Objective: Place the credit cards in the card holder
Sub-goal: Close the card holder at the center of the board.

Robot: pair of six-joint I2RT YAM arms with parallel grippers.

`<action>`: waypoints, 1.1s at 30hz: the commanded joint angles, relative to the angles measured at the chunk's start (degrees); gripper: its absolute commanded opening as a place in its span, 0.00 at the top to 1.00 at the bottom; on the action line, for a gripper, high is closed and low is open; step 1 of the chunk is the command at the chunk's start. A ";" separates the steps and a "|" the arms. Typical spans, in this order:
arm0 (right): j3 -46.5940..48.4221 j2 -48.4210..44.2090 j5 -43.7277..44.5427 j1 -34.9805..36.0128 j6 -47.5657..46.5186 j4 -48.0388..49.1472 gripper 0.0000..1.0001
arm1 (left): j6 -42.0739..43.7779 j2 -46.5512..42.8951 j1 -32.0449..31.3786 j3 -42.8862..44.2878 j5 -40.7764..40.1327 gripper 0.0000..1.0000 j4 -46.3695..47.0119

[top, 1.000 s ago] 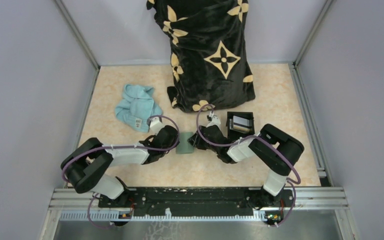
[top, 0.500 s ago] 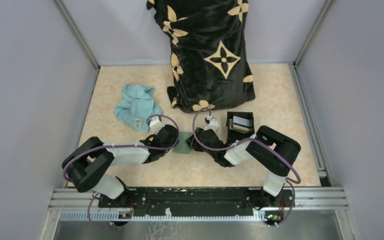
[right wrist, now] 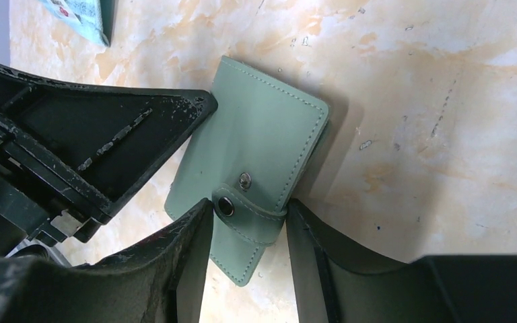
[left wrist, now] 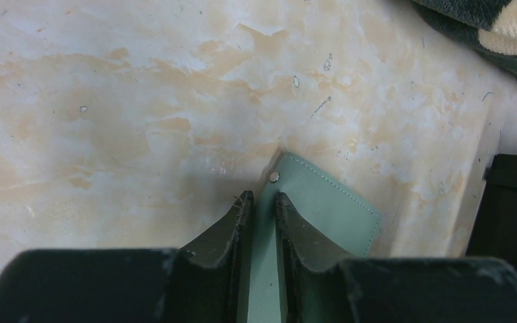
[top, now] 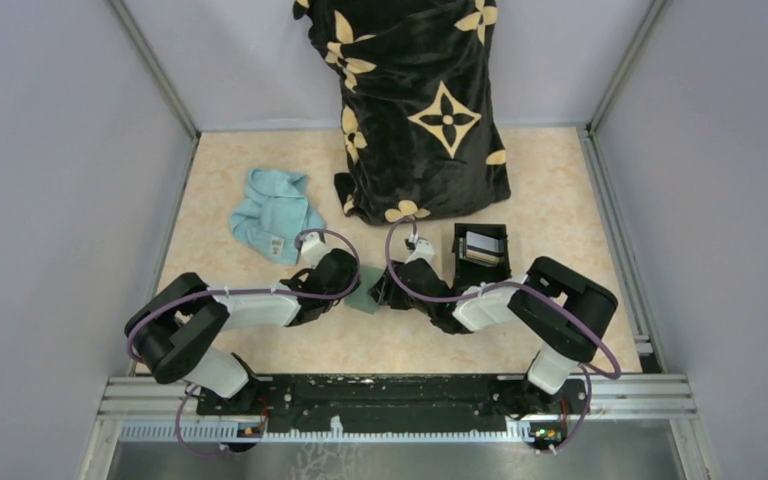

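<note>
Card holder [right wrist: 262,134] lies folded on the bench [top: 550,180] between both hands, its snap apparently undone

Soft sage-green leather-like fold, matte, with stitched edges. It looks light and floppy and likely to slide on the glossy marbled top, so pin one edge and lift the strap [right wrist: 256,225] at its free tip. Left hand [left wrist: 261,200] is clenched on one thin edge. Right hand [right wrist: 249,208] straddles the strap end, jaws parted; whether they press it I cannot tell. Pale credit cards [top: 482,243] seem to sit in the black box [top: 457,248] nearby, stiff and slick, probably best pinched by their edges
</note>
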 commanded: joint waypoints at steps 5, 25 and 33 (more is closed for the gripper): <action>-4.34 0.38 -3.56 0.27 0.01 -9.65 0.54 | 0.57 2.07 -1.29 -2.09 6.66 0.75 -10.87; -8.79 -12.56 2.58 -0.65 3.51 -12.42 0.39 | 1.07 -5.89 -1.32 -5.17 5.55 0.61 -11.64; -8.13 -6.03 0.65 0.18 8.43 -4.85 0.54 | -0.25 -6.61 -1.77 -6.81 6.31 0.67 -11.71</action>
